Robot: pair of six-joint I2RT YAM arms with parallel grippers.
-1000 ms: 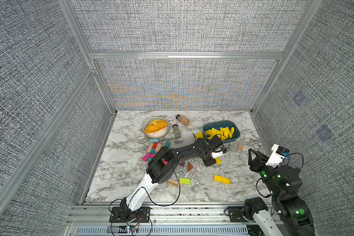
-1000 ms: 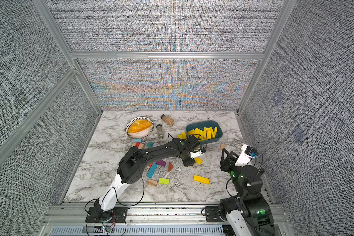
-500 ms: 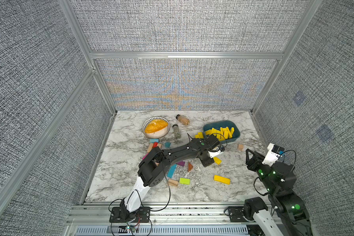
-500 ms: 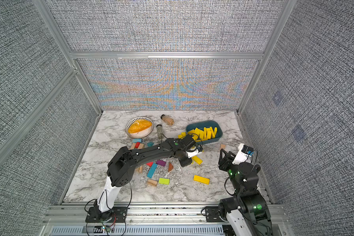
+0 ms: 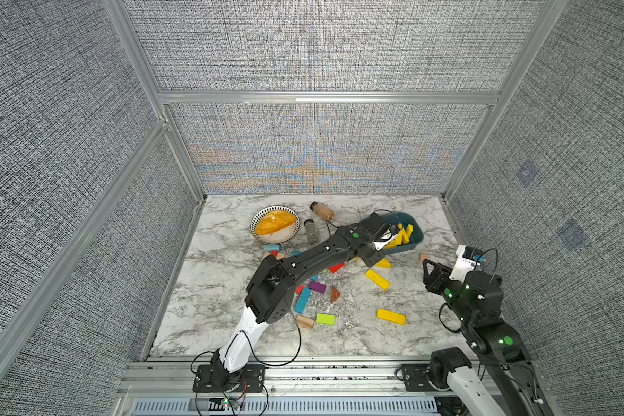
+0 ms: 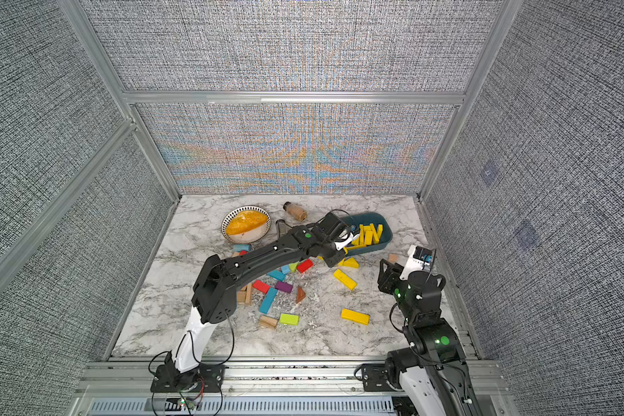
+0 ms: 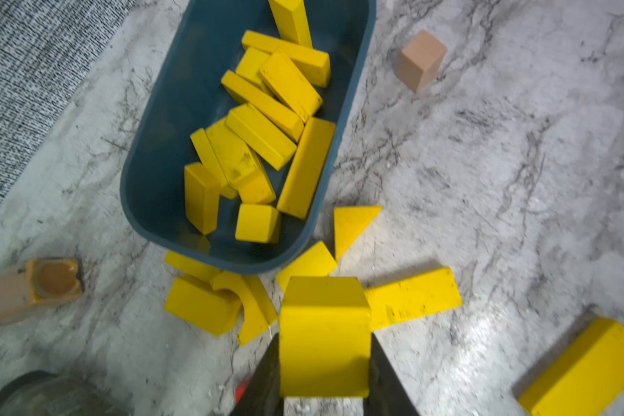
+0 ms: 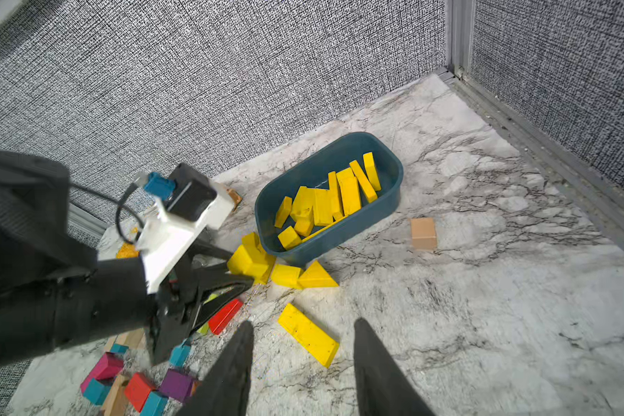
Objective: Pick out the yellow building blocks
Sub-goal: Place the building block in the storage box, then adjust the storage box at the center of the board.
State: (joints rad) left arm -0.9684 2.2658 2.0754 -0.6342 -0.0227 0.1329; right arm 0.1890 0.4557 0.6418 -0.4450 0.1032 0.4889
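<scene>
My left gripper point(image 7: 324, 360) is shut on a yellow building block point(image 7: 323, 338), a short thick one, held above the table just in front of the teal bin point(image 7: 134, 201). In both top views that gripper point(image 5: 384, 239) point(image 6: 344, 239) hangs at the bin's near left end. Several yellow blocks point(image 7: 267, 133) point(image 8: 339, 194) lie piled in the bin. More yellow blocks lie loose on the marble: a wedge point(image 7: 350, 225), an arch point(image 7: 245, 302), a bar point(image 5: 377, 279) and another bar point(image 5: 391, 316). My right gripper point(image 8: 303, 324) stands open and empty to the right of the two bars, at the table's right side point(image 5: 431, 275).
A striped bowl of orange food point(image 5: 275, 225), a lying bottle point(image 5: 323, 211) and a small jar point(image 5: 311, 236) sit at the back. Red, blue, purple and tan blocks point(image 5: 302, 300) and a lime-green block point(image 5: 325, 318) are scattered under my left arm. A tan cube point(image 5: 423, 257) lies right of the bin.
My left gripper has shut on the yellow block and carried it up and back toward the bin. The right arm has shifted slightly, its gripper still open.
</scene>
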